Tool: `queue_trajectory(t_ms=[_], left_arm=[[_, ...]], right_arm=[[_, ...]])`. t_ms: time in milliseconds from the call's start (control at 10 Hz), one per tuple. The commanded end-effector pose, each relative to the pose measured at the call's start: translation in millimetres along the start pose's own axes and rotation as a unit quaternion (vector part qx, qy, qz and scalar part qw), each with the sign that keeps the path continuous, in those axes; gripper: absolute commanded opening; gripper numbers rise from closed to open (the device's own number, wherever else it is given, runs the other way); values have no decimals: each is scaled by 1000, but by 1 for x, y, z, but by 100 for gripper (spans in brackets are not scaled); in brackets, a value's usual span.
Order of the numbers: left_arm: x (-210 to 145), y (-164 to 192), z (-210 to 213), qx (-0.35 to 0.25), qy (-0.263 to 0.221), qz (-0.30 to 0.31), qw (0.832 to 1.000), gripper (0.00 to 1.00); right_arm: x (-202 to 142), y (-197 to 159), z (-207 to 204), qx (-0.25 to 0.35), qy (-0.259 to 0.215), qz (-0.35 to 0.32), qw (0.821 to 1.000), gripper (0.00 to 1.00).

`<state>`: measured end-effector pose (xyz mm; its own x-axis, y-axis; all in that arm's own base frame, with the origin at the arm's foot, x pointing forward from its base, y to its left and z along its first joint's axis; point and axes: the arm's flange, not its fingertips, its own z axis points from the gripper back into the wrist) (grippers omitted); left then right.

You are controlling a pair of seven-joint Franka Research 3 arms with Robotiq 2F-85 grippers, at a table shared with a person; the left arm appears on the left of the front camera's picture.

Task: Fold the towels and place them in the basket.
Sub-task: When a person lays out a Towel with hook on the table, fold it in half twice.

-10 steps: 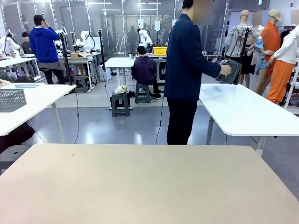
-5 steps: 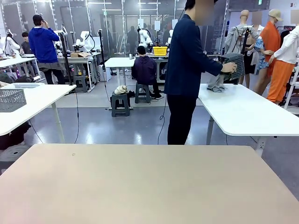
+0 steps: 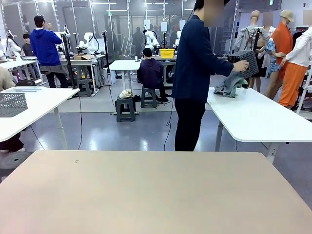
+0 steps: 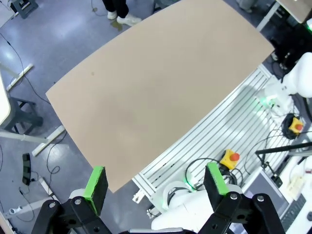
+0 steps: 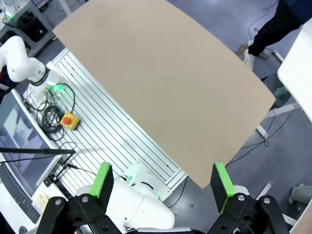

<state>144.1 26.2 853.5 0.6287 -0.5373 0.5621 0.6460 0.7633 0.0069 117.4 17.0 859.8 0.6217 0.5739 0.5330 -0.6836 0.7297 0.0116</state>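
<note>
The person beyond the beige table [image 3: 146, 195] faces the white side table [image 3: 263, 122] and holds the dark mesh basket [image 3: 244, 62] tipped over it. A crumpled blue-grey heap, the towels [image 3: 228, 86], lies on that white table just under the basket. My left gripper [image 4: 156, 183] hangs high above the beige table [image 4: 161, 83], open, with nothing between its green pads [image 4: 96, 187]. My right gripper [image 5: 163, 182] is likewise high over the beige table [image 5: 161, 87], open and holding nothing.
A pale grey mesh basket [image 3: 12, 104] stands on another white table at the left. The robot bases sit on a slotted metal frame along the table's near edge, with a yellow emergency stop [image 4: 230, 158] [image 5: 69, 120] and cables. The person's shoes [image 4: 124, 18] are at the far edge.
The person raised the basket and tipped it, and the towels dropped out onto the white side table. Neither gripper has changed.
</note>
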Motion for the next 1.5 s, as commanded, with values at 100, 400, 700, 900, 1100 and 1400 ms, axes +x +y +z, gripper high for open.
queue_trajectory(t_ms=[100, 400, 700, 900, 1100, 1400], left_arm=[[1, 0, 0, -1, -4, -3, 1000, 100], [1, 0, 0, -1, -4, -3, 1000, 100], [1, 0, 0, -1, -4, -3, 1000, 100], [1, 0, 0, -1, -4, -3, 1000, 100], [1, 0, 0, -1, -4, -3, 1000, 100], [1, 0, 0, -1, -4, -3, 1000, 100]], right_arm=[[-4, 4, 4, 2, -8, 8, 1000, 100], [-4, 4, 4, 2, -8, 8, 1000, 100], [-4, 4, 4, 2, -8, 8, 1000, 100], [-4, 4, 4, 2, -8, 8, 1000, 100], [-4, 4, 4, 2, -8, 8, 1000, 100], [-4, 4, 4, 2, -8, 8, 1000, 100]])
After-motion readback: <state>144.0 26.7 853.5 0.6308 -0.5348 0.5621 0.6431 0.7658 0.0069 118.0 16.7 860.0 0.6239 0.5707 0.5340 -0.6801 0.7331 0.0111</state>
